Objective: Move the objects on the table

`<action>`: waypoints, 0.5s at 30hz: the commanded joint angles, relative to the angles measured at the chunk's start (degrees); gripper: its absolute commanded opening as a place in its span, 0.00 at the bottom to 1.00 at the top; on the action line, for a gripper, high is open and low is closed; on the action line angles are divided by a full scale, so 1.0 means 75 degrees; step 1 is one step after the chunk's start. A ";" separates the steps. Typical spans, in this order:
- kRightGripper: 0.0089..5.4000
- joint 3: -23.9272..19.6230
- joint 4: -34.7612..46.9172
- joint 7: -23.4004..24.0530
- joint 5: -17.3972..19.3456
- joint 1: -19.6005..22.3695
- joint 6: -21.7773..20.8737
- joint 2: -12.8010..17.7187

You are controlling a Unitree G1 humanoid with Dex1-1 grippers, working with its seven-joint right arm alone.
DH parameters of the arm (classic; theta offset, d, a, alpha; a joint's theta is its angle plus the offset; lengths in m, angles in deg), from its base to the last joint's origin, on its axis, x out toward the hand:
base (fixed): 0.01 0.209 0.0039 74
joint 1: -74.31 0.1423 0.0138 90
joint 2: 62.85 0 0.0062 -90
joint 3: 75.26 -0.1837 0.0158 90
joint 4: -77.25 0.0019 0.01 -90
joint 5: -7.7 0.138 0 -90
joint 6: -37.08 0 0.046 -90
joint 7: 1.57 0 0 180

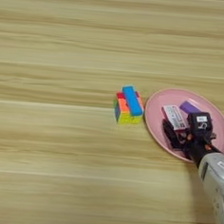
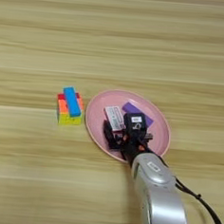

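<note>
Across the light-brown wooden table (image 1: pixel 58 152), the silver right forearm (image 2: pixel 161 203) reaches up from the lower right, its black two-fingered gripper (image 2: pixel 113 133) open near the flat white red-printed box (image 2: pixel 114 118) over a pink plate (image 2: pixel 96 124) beside the purple block (image 2: pixel 135 110), while the blue bar (image 2: pixel 72 101) lies atop the multicoloured cube (image 2: pixel 68 114) left of the plate, and only the right eye view shows a black cable (image 2: pixel 206 212).

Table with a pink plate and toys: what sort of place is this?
Probably a robot practice or test bench, not a home. A bare wooden table holds only a pink plate with a white box and a purple block on it, a coloured cube with a blue bar on it, and a robot's end effector over the plate.
</note>
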 commanded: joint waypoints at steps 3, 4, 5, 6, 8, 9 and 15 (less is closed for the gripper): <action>0.51 -0.0045 0.0220 0.0010 -0.0004 0.0344 -0.0216 0.0168; 0.49 -0.0045 0.0219 0.0011 -0.0004 0.0344 -0.0216 0.0167; 0.46 -0.0047 0.0214 0.0013 -0.0003 0.0344 -0.0216 0.0166; 0.44 -0.0048 0.0213 0.0015 -0.0003 0.0342 -0.0216 0.0165; 0.40 -0.0053 0.0212 0.0012 0.0002 0.0340 -0.0219 0.0167; 0.39 -0.0054 0.0212 0.0010 0.0004 0.0339 -0.0221 0.0168; 0.39 -0.0044 0.0245 0.0004 0.0019 0.0318 -0.0221 0.0152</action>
